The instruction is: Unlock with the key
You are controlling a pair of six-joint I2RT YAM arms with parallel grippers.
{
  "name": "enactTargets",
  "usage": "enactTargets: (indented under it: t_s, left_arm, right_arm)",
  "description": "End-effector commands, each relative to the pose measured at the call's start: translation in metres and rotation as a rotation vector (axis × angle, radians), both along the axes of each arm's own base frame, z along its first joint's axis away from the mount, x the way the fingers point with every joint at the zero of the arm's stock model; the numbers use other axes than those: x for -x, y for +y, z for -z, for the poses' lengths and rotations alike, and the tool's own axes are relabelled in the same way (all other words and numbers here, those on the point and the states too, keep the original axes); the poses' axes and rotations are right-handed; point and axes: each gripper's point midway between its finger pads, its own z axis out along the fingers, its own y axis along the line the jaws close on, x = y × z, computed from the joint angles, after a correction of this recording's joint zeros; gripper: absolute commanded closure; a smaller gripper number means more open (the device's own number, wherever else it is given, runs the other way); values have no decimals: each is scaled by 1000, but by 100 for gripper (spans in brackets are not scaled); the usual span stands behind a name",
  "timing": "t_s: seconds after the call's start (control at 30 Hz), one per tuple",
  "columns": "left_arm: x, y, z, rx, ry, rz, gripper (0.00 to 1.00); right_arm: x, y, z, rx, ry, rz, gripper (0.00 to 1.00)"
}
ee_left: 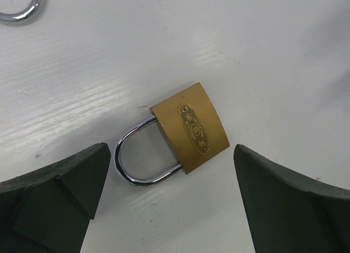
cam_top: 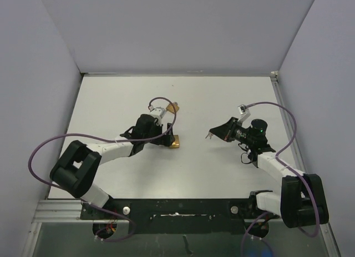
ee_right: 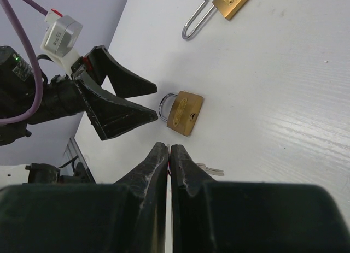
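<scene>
A brass padlock (ee_left: 191,127) with a steel shackle lies flat on the white table, between the fingers of my left gripper (ee_left: 170,171), which is open and low around it. The padlock also shows in the top view (cam_top: 175,141) and in the right wrist view (ee_right: 185,112), keyhole end facing my right gripper. My right gripper (ee_right: 169,149) is shut on a small silver key (ee_right: 212,169), whose blade sticks out sideways past the fingers. In the top view the right gripper (cam_top: 210,135) hovers a little to the right of the padlock.
A second brass padlock (cam_top: 173,107) lies just beyond the left gripper (cam_top: 165,138); it also shows in the right wrist view (ee_right: 229,3), and its shackle in the left wrist view (ee_left: 22,7). Grey walls enclose the table (cam_top: 222,96).
</scene>
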Motion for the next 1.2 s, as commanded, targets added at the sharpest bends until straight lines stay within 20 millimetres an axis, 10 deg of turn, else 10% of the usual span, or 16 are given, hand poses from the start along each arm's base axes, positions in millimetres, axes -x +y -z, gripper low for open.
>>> enactTargets:
  t_s: [0.0,1.17]
  left_arm:
    - [-12,-24,-12,59,-39,108,2]
    - [41,-36,5,60,66,156,2]
  right_arm:
    - [-4,-1,-20,1,-83,-9,100]
    - [-5,-1,-12,1,-67,-4,100]
